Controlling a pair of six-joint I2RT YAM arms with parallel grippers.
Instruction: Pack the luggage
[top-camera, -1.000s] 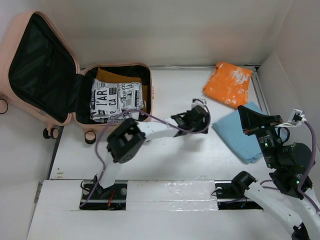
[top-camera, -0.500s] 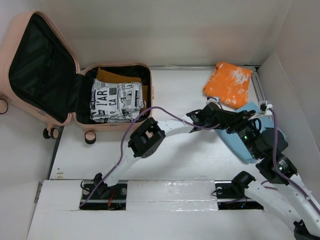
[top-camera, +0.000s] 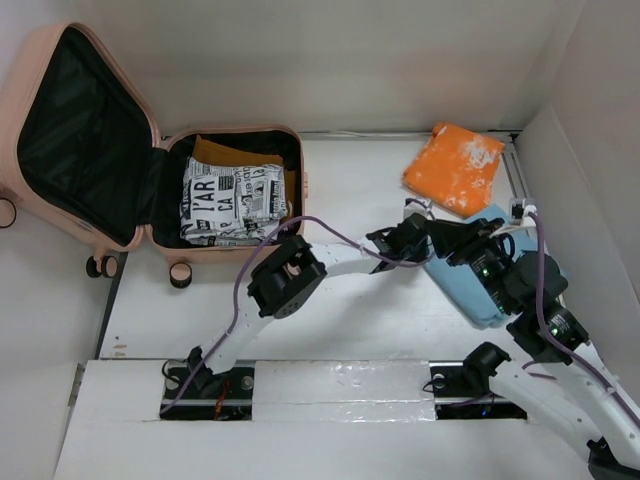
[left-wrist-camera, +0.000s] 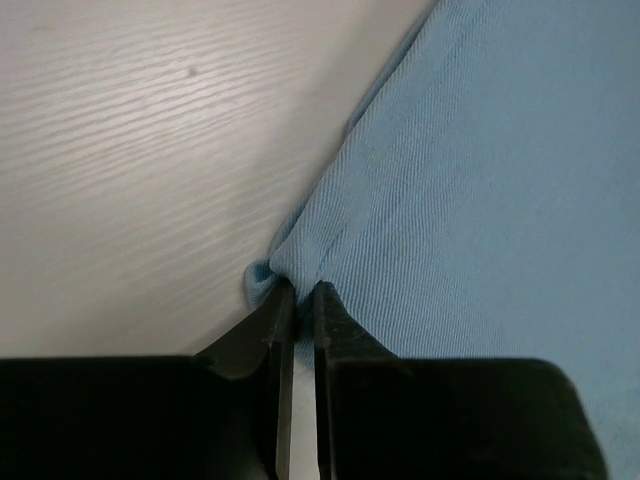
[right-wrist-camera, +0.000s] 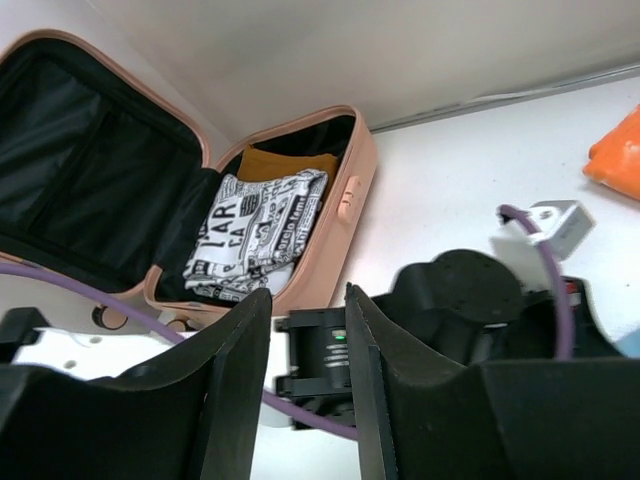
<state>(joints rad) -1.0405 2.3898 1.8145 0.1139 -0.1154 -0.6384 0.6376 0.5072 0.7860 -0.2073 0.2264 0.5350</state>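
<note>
The small pale salmon-pink hard-shell suitcase stands open at the far left of the white counter, its black-lined lid propped up and leaning out over the left edge, its shallow half lying flat with the small wheels toward the near side. Inside that flat half a folded black-and-white newsprint-patterned cloth lies on top of a folded mustard-brown cloth, whose far edge shows behind it. At the far right a folded orange cloth with pale blotches lies on the counter, and just nearer than it, close beside it, lies a folded light blue knit cloth, partly covered from above by the right arm. The left arm reaches across the counter to the blue cloth's left edge. In the left wrist view the left pincer has its two black fingers drawn almost together, nipping a small puckered fold at the cloth's edge, where the cloth meets the bare counter. The right pincer hangs above the same spot with its fingers apart and nothing between them. Past them the right wrist view shows the left arm's black wrist and purple cable, with the suitcase beyond.
</note>
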